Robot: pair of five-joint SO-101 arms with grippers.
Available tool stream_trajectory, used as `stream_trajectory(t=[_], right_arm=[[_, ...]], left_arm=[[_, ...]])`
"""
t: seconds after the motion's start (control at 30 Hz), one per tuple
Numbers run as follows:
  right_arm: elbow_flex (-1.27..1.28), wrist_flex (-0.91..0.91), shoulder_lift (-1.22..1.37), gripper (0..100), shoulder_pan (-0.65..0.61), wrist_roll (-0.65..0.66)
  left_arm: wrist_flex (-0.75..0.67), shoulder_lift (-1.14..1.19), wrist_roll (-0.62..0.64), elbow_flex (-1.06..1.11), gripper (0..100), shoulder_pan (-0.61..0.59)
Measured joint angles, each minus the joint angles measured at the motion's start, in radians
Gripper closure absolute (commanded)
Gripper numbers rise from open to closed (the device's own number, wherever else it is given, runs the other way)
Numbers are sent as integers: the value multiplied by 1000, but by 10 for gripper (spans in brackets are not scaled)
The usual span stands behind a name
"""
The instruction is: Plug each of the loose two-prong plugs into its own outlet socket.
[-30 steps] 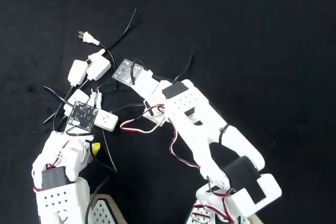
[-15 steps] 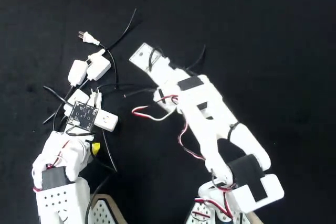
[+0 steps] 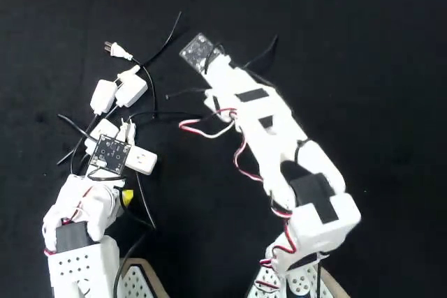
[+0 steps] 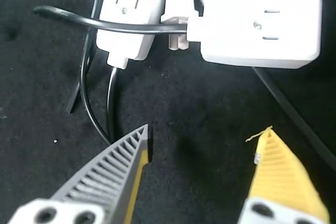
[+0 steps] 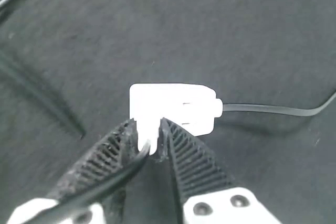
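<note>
My right gripper (image 5: 149,129) is shut on a small white plug (image 5: 148,136) whose black cord runs along one finger. Just past the fingertips is a white outlet block (image 5: 173,107) with two slots and a thin cord; I cannot tell whether the prongs are in it. In the high view the right arm (image 3: 258,116) stretches toward the far middle of the table. My left gripper (image 4: 207,132) is open and empty, low over the cloth, short of two white outlet blocks (image 4: 128,14) (image 4: 262,27). A loose two-prong plug (image 3: 115,50) lies far left.
Several white outlet blocks (image 3: 119,92) and tangled black cords (image 3: 150,95) cluster on the black cloth at the left. The left arm (image 3: 80,221) sits at the near left corner. Red and white wires (image 3: 209,127) hang from the right arm.
The right arm has swung away from the outlet cluster, toward the far side and to the right. The left arm has not moved.
</note>
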Motion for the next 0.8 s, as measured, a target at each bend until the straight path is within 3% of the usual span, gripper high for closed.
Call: stream_trajectory(t=[0.23,0.43,0.8], right_arm=[[-127,-2,100,966,0,0],[-138,3,109,762,0,0],[-135,316,-147,759,0,37]], left_arm=[[0,0,0,0,683,0],[0,0,0,0,683,0],[0,0,0,0,683,0]])
